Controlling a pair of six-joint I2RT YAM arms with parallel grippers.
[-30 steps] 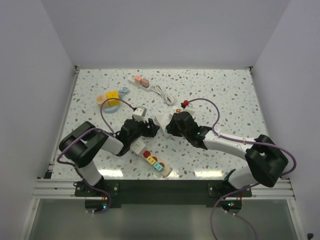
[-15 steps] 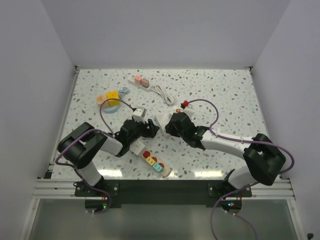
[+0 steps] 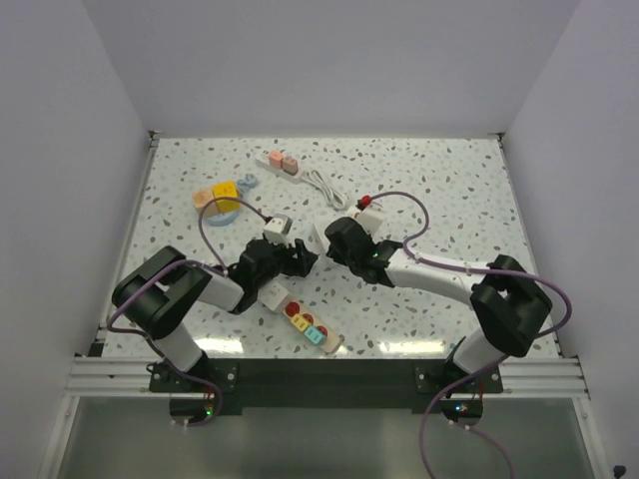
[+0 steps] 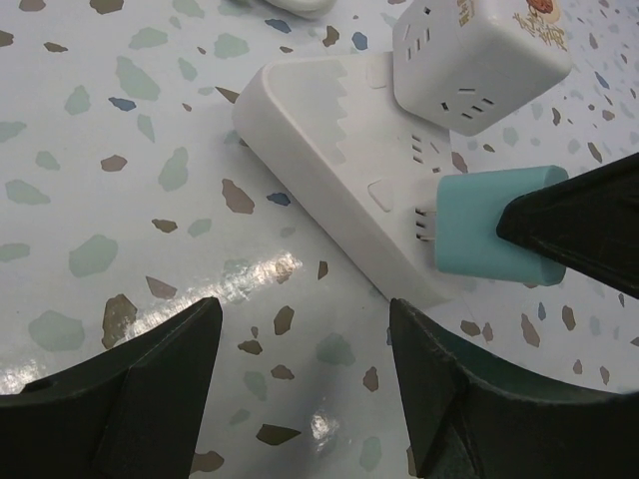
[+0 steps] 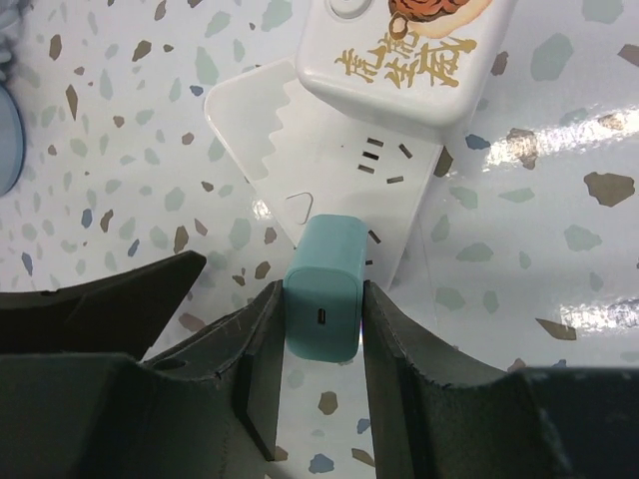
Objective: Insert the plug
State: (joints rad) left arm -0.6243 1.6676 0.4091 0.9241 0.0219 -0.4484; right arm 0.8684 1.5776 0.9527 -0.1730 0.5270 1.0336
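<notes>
Stretched low, the right end effector [image 5: 321,311] clamps a teal plug [image 5: 325,274] over the power strip [image 5: 324,150]; the left end effector [image 4: 305,389] hangs open.

The only lettering stands on the white cube adapter [image 5: 404,60] at the top of the right wrist view: a row of four gold-brown Chinese characters under a cartoon print, upright in the frame and not surely readable. The left wrist view shows an edge of that same print at the upper right [image 4: 539,20]. The white power strip [image 5: 300,150] bears a small outlined triangle mark [image 5: 297,208].
</notes>
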